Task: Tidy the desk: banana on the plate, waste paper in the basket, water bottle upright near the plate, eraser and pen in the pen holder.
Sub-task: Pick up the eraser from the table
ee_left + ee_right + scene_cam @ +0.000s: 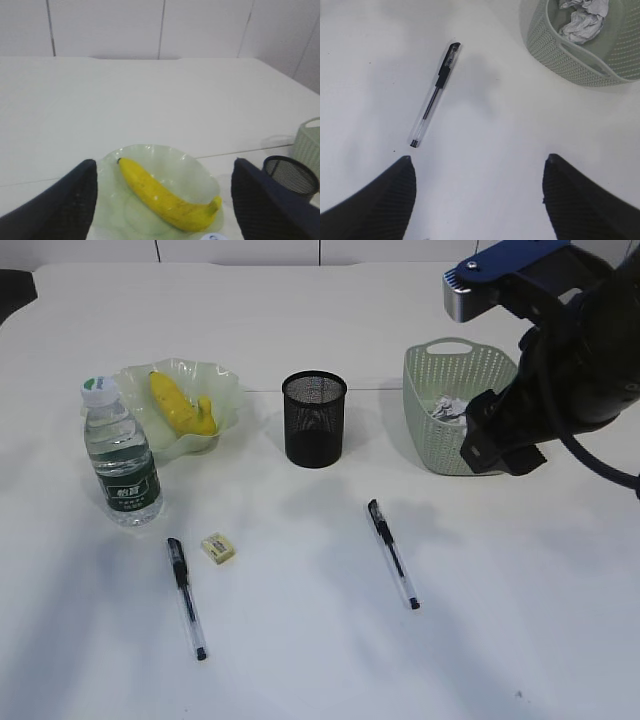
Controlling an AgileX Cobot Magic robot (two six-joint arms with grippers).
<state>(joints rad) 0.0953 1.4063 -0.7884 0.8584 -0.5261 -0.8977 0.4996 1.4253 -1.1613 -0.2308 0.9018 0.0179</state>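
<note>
A yellow banana lies on the pale green plate; the left wrist view shows the banana on the plate too. A water bottle stands upright beside the plate. Crumpled paper lies in the green basket, also in the right wrist view. One pen lies mid-table, also in the right wrist view. A second pen and a yellow eraser lie front left. The black mesh pen holder stands at centre. My right gripper is open and empty above the table. My left gripper is open and empty.
The basket stands right of the pen in the right wrist view. The pen holder and the basket's edge show at the right of the left wrist view. The right arm hangs over the basket side.
</note>
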